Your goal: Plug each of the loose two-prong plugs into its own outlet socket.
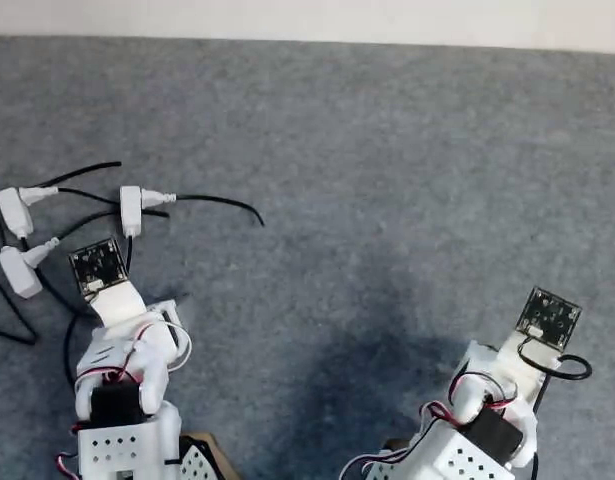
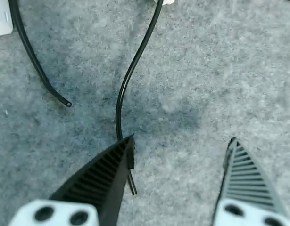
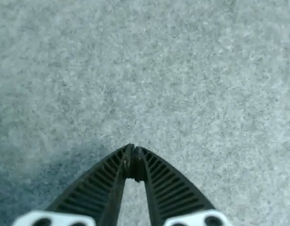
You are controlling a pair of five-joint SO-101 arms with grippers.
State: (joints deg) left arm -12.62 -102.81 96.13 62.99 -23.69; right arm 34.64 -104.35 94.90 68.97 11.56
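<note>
Down at the near left, the left claw (image 2: pixel 181 143) gapes wide, holding nothing. A black cable (image 2: pixel 135 70) crosses the grey worktop (image 2: pixel 220 70) and passes under one finger (image 2: pixel 111 174), and a second cable (image 2: pixel 36 66) ends just beside it. Farther out, by the left edge, the middle plug body (image 1: pixel 132 210) lies lengthwise near-to-far with its neck pointing right. The far-left plug body (image 1: pixel 12 210) and near-left plug body (image 1: pixel 20 268) lie slanted, necks aimed far-right. I cannot tell plug from socket. The right claw (image 3: pixel 134 153), pinched shut and empty, hangs over open worktop at the near right, well apart.
</note>
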